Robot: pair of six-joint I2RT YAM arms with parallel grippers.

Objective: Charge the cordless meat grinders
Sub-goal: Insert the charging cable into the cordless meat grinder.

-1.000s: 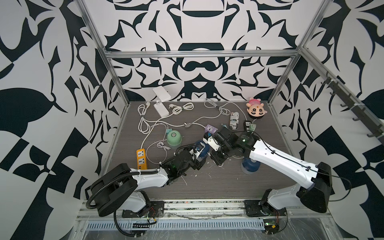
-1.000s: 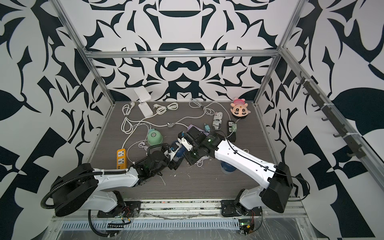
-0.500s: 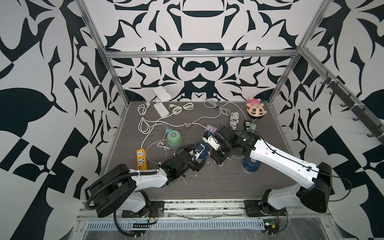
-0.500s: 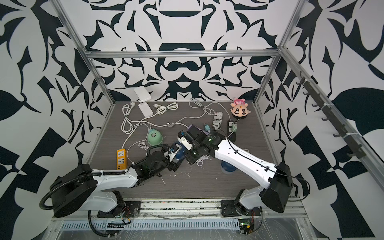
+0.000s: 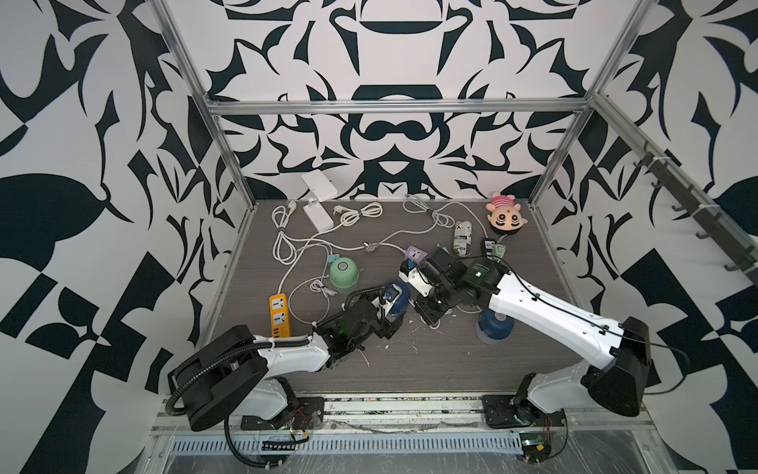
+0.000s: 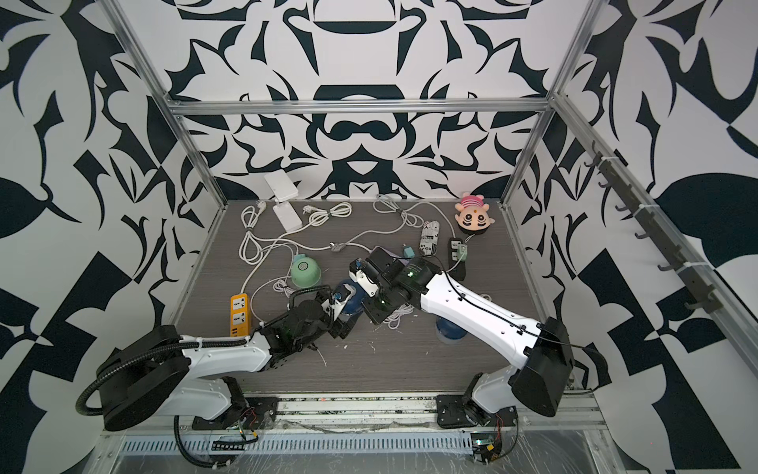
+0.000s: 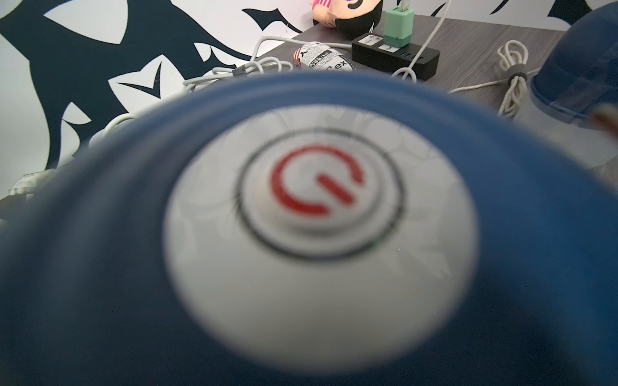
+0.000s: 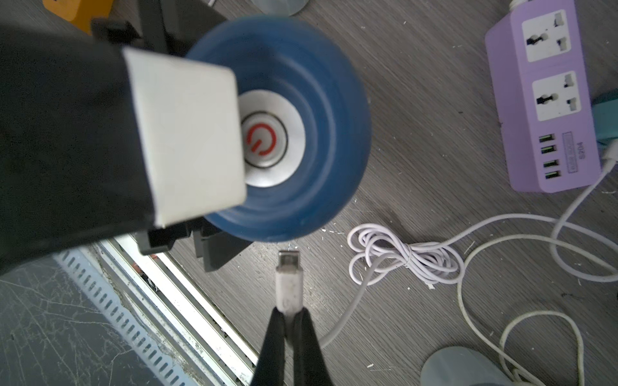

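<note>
Plug of white cable [image 8: 288,280] pinched in right jaws; left jaws, spread wide, clasp navy grinder [image 8: 329,140].

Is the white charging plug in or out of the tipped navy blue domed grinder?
Out. In the right gripper, the white charging plug sits apart from the navy blue domed grinder.

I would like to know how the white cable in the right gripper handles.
Probably floppy: the white cable lies in loose loops. Its plug looks rigid, so the right gripper pinching it likely aims it at the navy grinder.
</note>
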